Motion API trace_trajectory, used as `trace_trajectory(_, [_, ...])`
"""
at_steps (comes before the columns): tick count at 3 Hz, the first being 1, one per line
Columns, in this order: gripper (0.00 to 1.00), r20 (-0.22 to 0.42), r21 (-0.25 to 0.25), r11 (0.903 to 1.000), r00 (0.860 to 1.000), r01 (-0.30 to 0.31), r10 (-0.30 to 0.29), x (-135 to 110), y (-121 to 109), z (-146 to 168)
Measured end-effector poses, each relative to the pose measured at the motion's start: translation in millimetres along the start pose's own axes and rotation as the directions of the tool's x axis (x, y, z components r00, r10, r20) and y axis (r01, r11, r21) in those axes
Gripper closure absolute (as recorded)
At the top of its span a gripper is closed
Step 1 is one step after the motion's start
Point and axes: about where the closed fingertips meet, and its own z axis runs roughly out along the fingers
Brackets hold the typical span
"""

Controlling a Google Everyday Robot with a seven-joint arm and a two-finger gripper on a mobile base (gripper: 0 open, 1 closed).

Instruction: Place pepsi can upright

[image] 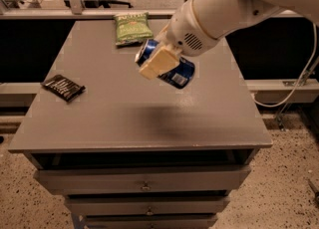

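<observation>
The blue pepsi can [175, 72] hangs tilted in the air above the middle of the grey table [119, 118], its silver end facing up and to the left. My gripper [162, 63] is shut on the can, with one cream finger pad [158, 62] lying across the can's near side. The other finger is hidden behind the can. The white arm reaches in from the upper right. The can's shadow falls on the tabletop below it.
A green snack bag [132, 27] lies at the table's back edge. A flat black packet [63, 87] lies near the left edge. Drawers [144, 183] sit under the tabletop. A cable [299, 81] hangs at the right. A rail runs behind the table.
</observation>
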Motion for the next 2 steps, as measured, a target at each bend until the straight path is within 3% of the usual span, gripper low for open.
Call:
trace_trajectory(1, [1.00,0.202,-0.015,0.9999,0.979,0.002,0.001,3.6,-12.0,-16.7])
trace_trajectory(2, [1.00,0.402,-0.035,0.9992,0.915,0.016,-0.001,7.7,-13.7,-23.8])
